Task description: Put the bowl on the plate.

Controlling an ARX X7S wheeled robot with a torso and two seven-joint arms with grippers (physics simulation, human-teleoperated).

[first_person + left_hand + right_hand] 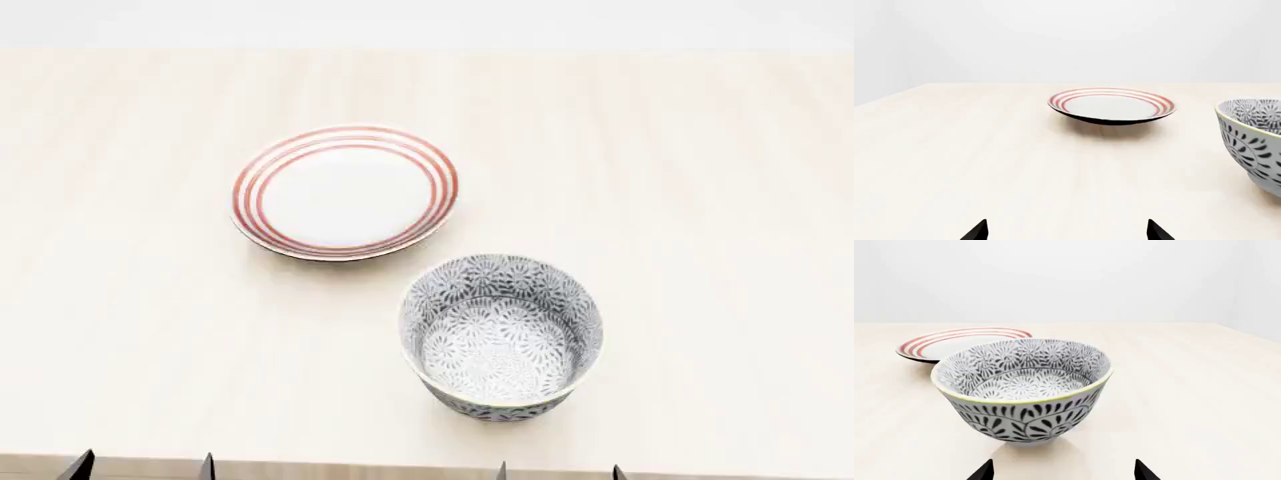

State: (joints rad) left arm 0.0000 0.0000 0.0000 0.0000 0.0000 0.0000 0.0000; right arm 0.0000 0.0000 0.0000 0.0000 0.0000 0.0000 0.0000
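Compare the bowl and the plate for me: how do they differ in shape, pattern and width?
The bowl is deep with tall walls; the plate is shallow. The bowl carries a dense dark grey-blue and white floral pattern inside and out; the plate is plain white with three red rings near its rim. The bowl is narrower than the plate. Both are round, empty, upright on the table, and apart from each other.

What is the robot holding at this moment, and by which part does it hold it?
Nothing is held. Both grippers are open and empty; the floral ceramic bowl and the red-ringed white plate rest untouched on the wooden table.
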